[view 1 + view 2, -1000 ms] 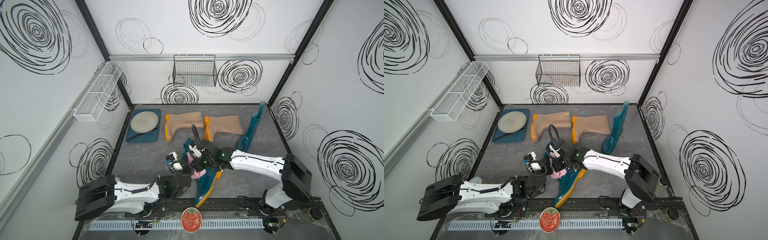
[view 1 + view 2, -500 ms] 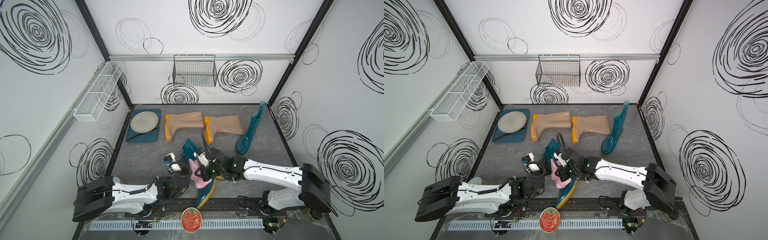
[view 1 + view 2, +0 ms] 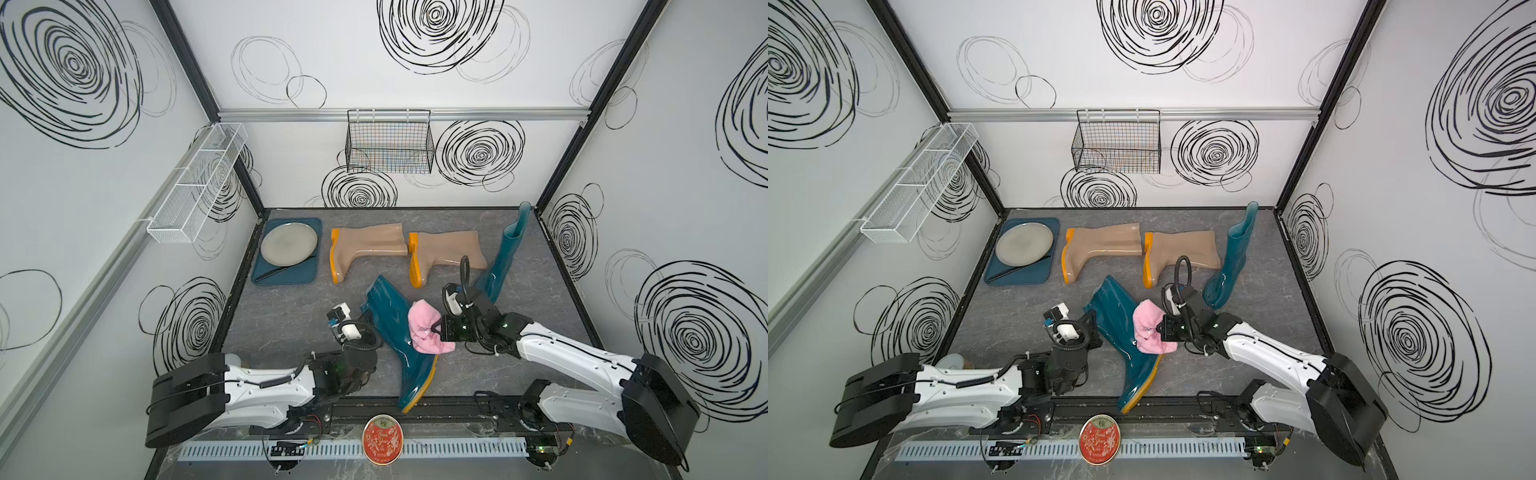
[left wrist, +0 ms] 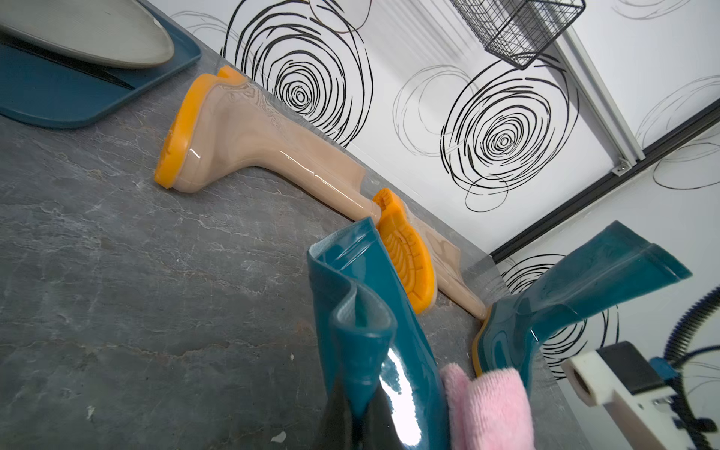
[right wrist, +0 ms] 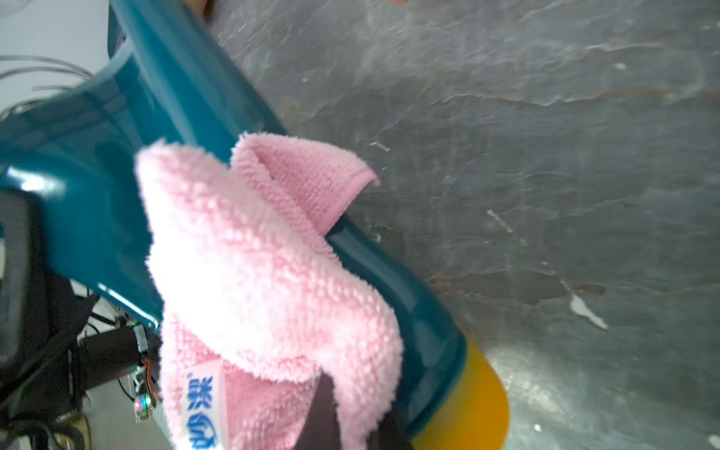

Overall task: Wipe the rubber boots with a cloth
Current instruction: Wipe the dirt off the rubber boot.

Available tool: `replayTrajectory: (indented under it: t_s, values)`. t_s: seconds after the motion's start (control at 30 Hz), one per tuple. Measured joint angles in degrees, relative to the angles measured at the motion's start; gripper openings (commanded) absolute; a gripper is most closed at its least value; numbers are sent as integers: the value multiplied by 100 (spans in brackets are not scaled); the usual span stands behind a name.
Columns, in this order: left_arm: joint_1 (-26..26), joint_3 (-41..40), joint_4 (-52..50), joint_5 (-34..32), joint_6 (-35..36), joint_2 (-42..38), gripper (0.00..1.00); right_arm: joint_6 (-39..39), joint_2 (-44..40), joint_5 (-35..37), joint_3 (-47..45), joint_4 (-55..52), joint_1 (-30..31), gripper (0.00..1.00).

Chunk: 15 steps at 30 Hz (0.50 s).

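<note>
Both top views show all four boots on the grey tabletop [image 3: 286, 328]. One beige boot [image 3: 365, 249] and a second beige boot [image 3: 446, 253] lie on their sides at the rear, and the far teal boot [image 3: 500, 257] stands upright beside them. The near teal boot [image 3: 397, 340] lies slantwise between the two arms, its toe at the front edge. The pink cloth [image 3: 424, 330] is draped over this boot's ankle. Only the left wrist view reveals the left fingers [image 4: 337, 424] clenched on the folded rim of its shaft. The right wrist view shows, close up, the right fingers [image 5: 323, 413] grasping the cloth against the boot, and it alone shows the cloth's white tag [image 5: 204, 405], printed in blue.
</note>
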Motion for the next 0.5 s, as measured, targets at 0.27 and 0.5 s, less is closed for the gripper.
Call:
replayTrajectory:
  t_s: [0.27, 0.5]
  values:
    - [11, -17, 2, 17, 2, -101, 0, 28, 546, -133, 267, -17, -334, 0]
    - [2, -17, -2, 90, -11, -98, 0, -216, -238, 734, 446, -251, 1659, 0]
